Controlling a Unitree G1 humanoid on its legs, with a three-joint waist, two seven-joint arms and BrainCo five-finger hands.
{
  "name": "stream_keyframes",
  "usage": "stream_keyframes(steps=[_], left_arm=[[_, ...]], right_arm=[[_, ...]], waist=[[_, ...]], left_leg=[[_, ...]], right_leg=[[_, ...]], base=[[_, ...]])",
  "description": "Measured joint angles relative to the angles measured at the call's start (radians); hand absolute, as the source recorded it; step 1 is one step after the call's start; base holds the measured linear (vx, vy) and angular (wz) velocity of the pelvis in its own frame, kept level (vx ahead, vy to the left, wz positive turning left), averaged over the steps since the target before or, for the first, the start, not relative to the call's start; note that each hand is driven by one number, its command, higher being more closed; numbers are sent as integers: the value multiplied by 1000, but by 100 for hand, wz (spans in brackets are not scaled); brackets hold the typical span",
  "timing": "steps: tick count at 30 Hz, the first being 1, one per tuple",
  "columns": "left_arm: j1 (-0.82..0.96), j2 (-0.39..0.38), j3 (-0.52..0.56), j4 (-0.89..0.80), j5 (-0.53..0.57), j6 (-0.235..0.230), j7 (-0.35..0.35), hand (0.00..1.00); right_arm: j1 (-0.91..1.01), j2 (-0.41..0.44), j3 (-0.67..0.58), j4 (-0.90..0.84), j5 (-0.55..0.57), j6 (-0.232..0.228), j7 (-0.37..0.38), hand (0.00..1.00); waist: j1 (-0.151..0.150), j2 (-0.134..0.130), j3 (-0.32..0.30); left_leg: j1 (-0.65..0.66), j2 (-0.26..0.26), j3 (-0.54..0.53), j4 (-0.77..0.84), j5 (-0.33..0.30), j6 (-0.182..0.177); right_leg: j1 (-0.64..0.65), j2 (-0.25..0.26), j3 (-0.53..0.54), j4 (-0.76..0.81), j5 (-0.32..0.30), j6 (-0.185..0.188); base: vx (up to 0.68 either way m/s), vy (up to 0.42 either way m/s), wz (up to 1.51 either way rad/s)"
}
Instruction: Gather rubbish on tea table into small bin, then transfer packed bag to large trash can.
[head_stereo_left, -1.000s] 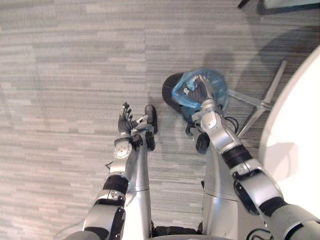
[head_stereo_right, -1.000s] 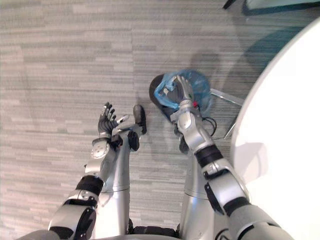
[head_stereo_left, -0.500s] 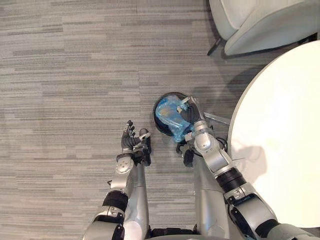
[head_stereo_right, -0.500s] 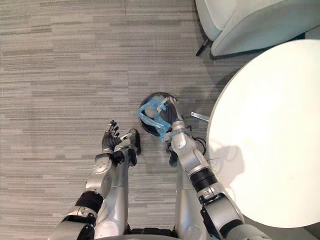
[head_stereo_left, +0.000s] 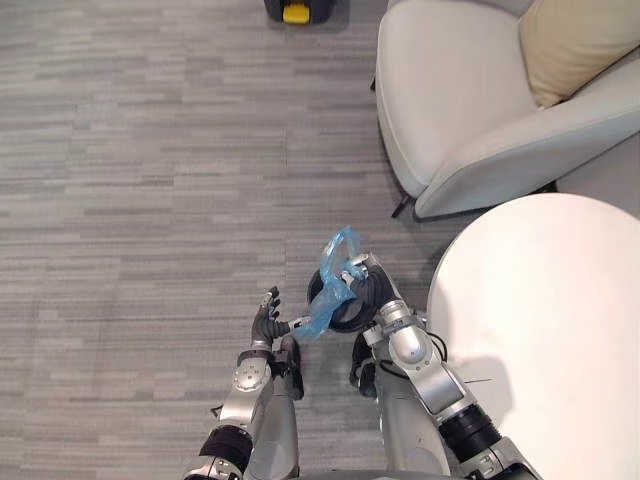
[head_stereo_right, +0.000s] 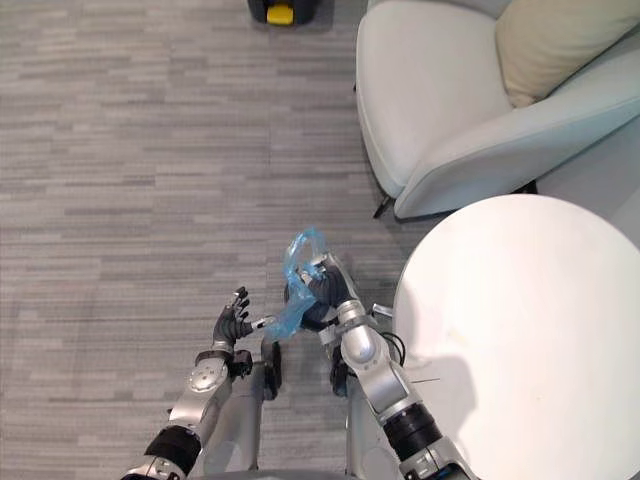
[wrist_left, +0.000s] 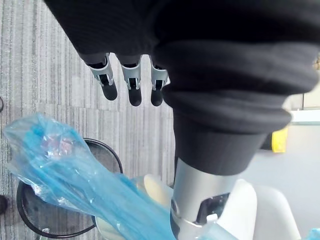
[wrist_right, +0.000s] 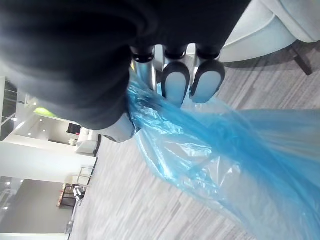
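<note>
My right hand (head_stereo_left: 372, 294) is shut on a crumpled blue plastic bag (head_stereo_left: 338, 262) and holds it over the small black mesh bin (head_stereo_left: 335, 318) on the floor. One end of the bag stands up above the hand. The other end (head_stereo_left: 312, 325) stretches down to the thumb of my left hand (head_stereo_left: 268, 318). That hand is beside the bin with its fingers (wrist_left: 131, 90) straight and apart. In the right wrist view the curled fingers (wrist_right: 175, 82) clamp the blue film (wrist_right: 215, 150). The left wrist view shows the bag (wrist_left: 65, 175) hanging in front of the bin.
A round white table (head_stereo_left: 540, 340) stands right of the bin. A pale armchair (head_stereo_left: 450, 110) with a beige cushion (head_stereo_left: 575, 40) is beyond it. At the far edge of the grey striped carpet is a black and yellow object (head_stereo_left: 290, 10). The carpet to the left is open.
The camera has drawn back, bringing the armchair and more of the table into view. My right hand has pulled the blue bag up out of the bin, and its tail now reaches my left thumb.
</note>
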Motion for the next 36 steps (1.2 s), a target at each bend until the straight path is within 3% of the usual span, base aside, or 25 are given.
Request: stream_keyframes(steps=[5, 9, 18, 31, 36], left_arm=[[63, 46, -39, -43, 11, 1, -17, 0], [158, 78, -43, -203, 21, -1, -33, 0], [239, 98, -43, -417, 47, -17, -59, 0], [257, 143, -68, -567, 108, -65, -62, 0], [197, 257, -184, -567, 203, -91, -105, 0]], right_arm=[[44, -20, -1, -4, 54, -19, 51, 100], [73, -57, -6, -70, 112, -23, 104, 100], [75, -99, -5, -122, 245, -60, 151, 100], [38, -154, 17, -194, 358, -69, 172, 100], [18, -220, 41, -194, 435, -96, 215, 100]], waist=[[-7, 0, -44], [-12, 3, -91], [-24, 18, -168], [-24, 19, -199], [-24, 20, -223]], left_leg=[[110, -20, 2, -135, 50, -3], [195, -28, 4, -242, 89, 2], [320, -51, 3, -339, 111, 17], [396, -74, -4, -367, 116, 22], [398, -81, -3, -373, 115, 21]], right_leg=[[98, 14, 5, -121, 45, -3], [188, 30, 9, -241, 92, 2], [365, 33, 26, -465, 187, 23], [446, 33, 45, -533, 221, 29], [453, 28, 54, -555, 238, 30]], base=[[130, 13, -4], [124, 30, -5], [54, 62, -4], [-34, 27, -3], [-11, 24, -4]])
